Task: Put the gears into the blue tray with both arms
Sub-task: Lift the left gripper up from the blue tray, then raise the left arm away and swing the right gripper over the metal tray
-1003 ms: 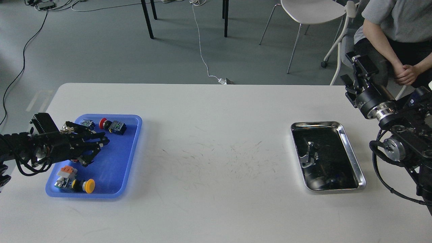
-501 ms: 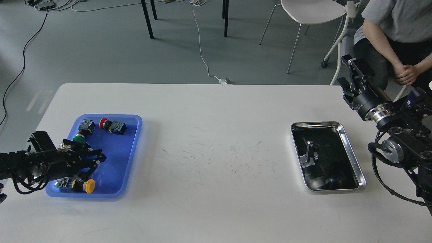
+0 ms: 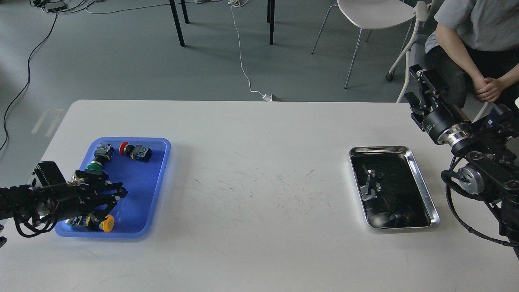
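The blue tray (image 3: 140,186) lies at the table's left. Three push-button switches rest in it: red-capped (image 3: 136,151), green-capped (image 3: 98,159) and yellow-capped (image 3: 100,222). My left gripper (image 3: 114,201) hovers low over the tray's near half, just above the yellow switch. Its claw fingers are spread and I see nothing between them. My right gripper (image 3: 419,89) is raised beyond the table's far right corner, dark and seen from behind. I cannot make out any gears. The steel tray (image 3: 421,184) has a dark mirror-like floor with a few small unclear shapes.
A seated person (image 3: 474,40) is close behind my right gripper, beside a white chair (image 3: 373,16). The steel tray sits near the right arm's thick joints (image 3: 474,174). The white tabletop (image 3: 259,182) stretches between the two trays.
My left gripper has drawn back along the blue tray toward its near end, uncovering the green switch. My right gripper has shifted slightly left and down.
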Controlling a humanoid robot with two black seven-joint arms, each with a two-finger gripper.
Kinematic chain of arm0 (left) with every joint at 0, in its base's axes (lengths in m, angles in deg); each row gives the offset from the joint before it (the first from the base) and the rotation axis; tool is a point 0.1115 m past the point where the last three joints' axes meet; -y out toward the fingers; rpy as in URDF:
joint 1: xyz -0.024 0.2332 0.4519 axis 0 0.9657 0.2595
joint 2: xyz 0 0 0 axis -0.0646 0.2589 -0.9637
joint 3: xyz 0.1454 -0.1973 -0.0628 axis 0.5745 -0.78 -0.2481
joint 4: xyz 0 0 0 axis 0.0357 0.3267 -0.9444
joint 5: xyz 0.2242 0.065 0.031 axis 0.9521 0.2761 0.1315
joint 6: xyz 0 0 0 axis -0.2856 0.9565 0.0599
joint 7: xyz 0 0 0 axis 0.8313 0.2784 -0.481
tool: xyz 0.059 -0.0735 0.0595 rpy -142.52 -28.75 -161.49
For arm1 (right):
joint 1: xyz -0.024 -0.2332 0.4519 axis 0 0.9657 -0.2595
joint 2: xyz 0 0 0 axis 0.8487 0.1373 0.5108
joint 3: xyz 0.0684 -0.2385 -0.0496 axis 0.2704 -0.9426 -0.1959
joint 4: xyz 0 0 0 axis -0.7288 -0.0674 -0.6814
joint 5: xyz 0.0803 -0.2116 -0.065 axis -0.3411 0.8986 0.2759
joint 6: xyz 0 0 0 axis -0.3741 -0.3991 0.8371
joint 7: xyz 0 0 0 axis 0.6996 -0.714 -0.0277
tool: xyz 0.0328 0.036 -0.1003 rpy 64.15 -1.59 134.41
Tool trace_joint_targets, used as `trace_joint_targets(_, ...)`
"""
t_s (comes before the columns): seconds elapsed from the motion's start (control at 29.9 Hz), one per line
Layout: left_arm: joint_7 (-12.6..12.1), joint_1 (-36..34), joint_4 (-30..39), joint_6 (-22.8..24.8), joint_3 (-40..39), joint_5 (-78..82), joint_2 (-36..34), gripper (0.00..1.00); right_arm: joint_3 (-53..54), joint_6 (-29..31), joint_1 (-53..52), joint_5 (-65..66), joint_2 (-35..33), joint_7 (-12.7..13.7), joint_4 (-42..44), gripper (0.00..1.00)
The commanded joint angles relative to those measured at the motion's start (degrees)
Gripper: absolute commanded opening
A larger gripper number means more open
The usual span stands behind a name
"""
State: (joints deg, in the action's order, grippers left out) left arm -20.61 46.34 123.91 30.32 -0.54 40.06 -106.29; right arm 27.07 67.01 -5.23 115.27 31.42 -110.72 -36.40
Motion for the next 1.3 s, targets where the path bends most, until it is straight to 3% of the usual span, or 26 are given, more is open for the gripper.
trace_joint_targets(0.0, 0.0, 0.1, 0.6, 0.0, -0.1, -0.3, -0.7, 0.37, -0.2, 0.0, -0.1, 0.0, 0.0, 0.0, 0.0, 0.94)
trace_joint_targets(0.4, 0.0, -0.6, 3.1, 0.0, -0.7, -5.3, -1.4, 0.50, -0.4, 0.0, -0.2, 0.1, -0.2, 0.0, 0.0, 0.94)
trace_joint_targets(0.6, 0.0, -4.4, 3.0, 0.9, -2.6, -24.4, -2.3, 0.57, -4.1, 0.7, -0.5, 0.0, -2.5, 0.0, 0.0, 0.94)
trace_joint_targets(0.77, 0.0, -9.8, 2.6, 4.6, -3.6, -35.7, -2.9, 0.62, -9.2, 2.6, -1.9, -0.1, -6.1, 0.0, -0.5, 0.94)
trace_joint_targets(0.9, 0.0, -11.2, 2.5, 6.5, -6.6, -43.6, -3.0, 0.72, -14.9, 5.5, -3.7, 0.0, -7.5, 0.0, -1.0, 0.94)
trace_joint_targets(1.27, 0.0, -10.9, -1.8, 7.3, -13.0, -60.2, -1.1, 0.77, -36.8, 17.4, -17.1, 0.9, -21.4, 0.0, -5.1, 0.94)
